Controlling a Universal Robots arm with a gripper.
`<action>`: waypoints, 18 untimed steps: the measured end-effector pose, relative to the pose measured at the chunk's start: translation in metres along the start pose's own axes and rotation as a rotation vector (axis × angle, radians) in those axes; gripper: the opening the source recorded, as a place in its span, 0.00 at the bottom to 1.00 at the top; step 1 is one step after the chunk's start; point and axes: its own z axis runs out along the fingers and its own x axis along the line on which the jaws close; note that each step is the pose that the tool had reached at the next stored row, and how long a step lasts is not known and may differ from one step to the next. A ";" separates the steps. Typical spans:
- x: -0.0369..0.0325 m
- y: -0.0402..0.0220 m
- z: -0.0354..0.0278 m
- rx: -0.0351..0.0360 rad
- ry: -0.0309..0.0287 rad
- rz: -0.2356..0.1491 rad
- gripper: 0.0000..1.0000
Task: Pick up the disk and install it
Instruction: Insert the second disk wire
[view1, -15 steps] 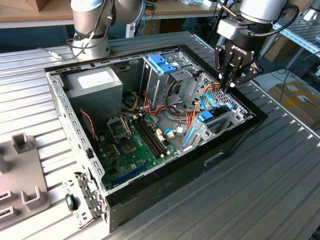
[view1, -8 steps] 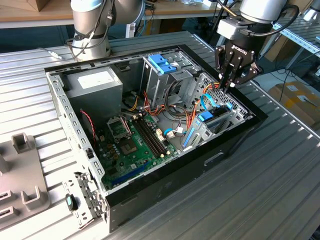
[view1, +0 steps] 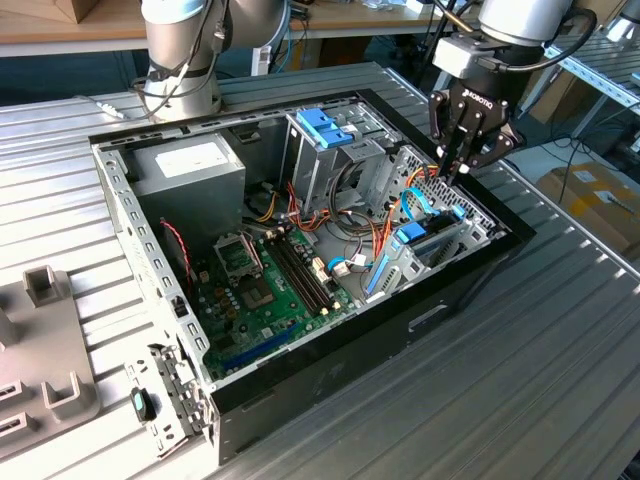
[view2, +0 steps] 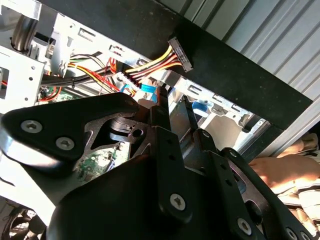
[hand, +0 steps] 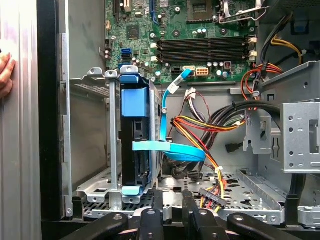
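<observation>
The disk (view1: 418, 240) stands on edge in a metal bay at the open computer case's corner, on the exterior view's right. Its light blue carrier rail frames it. In the first wrist view the disk (hand: 135, 150) sits between the bay's metal walls, with a blue flat cable crossing its side. My gripper (view1: 450, 172) hangs above that corner, a little higher than the case rim. Its fingers (hand: 150, 222) stand a narrow gap apart with nothing between them. In the second wrist view the gripper (view2: 175, 112) points down at the bay.
The case (view1: 470, 275) lies open on a ribbed metal table. Inside are a green motherboard (view1: 265, 290), a grey power supply (view1: 190, 165) and a drive cage with a blue bracket (view1: 325, 125). Loose power cables and a connector (hand: 212, 197) lie near the bay. A hand (hand: 5, 75) rests outside the case wall.
</observation>
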 end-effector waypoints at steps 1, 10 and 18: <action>-0.0013 -0.0003 -0.0002 0.0000 0.0000 0.000 0.29; -0.0050 -0.0011 -0.0006 0.0000 0.0000 0.000 0.29; -0.0051 -0.0018 -0.0006 0.0030 0.0002 -0.026 0.29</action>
